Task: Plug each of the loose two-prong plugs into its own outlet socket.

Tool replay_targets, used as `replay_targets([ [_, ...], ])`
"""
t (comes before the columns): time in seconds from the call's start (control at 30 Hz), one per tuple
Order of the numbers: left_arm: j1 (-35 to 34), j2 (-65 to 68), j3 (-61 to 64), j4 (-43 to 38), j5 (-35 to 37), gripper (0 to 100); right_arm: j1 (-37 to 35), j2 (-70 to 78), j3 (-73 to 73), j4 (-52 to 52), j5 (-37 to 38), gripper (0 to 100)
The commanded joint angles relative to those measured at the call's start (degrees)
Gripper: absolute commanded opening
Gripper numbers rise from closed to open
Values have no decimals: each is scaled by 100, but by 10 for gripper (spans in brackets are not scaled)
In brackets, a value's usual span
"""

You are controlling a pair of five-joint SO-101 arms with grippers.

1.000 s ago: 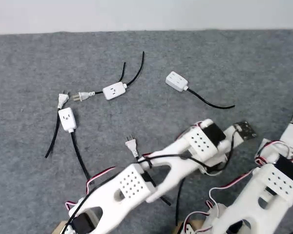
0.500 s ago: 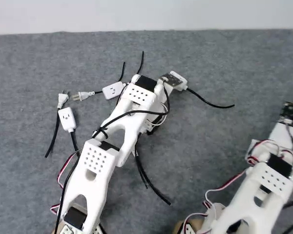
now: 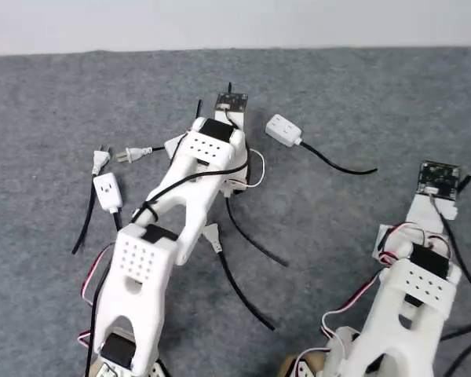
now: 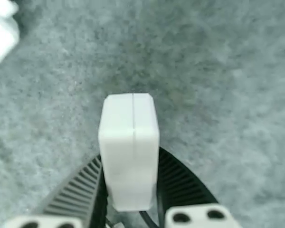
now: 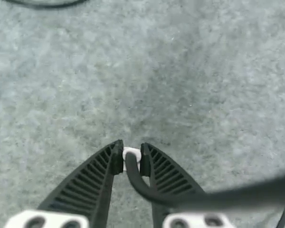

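Gripping white socket block (image 4: 129, 137), left end effector (image 4: 129, 159); right end effector (image 5: 131, 151) clamped on prob. a plug (image 5: 131, 159); spare socket (image 3: 282, 130) nearby.

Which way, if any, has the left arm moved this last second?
Yes. The left arm swung from below-right of the lone socket to its left in the high view.

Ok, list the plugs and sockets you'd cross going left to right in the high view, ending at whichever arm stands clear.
far-left plug → left socket → bare-pronged plug → half-hidden socket → near plug → free outlet socket → right arm
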Motion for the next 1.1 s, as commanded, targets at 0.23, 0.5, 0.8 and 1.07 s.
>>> replay_targets([
  [0.23,343,-2813,4092,-2567,0,12,-92,-57,0,-136,-70,8],
  [0.5,334,-2347,3846,-2400,290,174,-92,-40,9,-127,-70,8],
  [0.8,334,-2804,3749,-2031,422,271,-92,-4,35,-163,-70,8],
  [1.07,-369,-3182,3767,-1538,431,268,-92,-31,97,-189,-62,8],
])
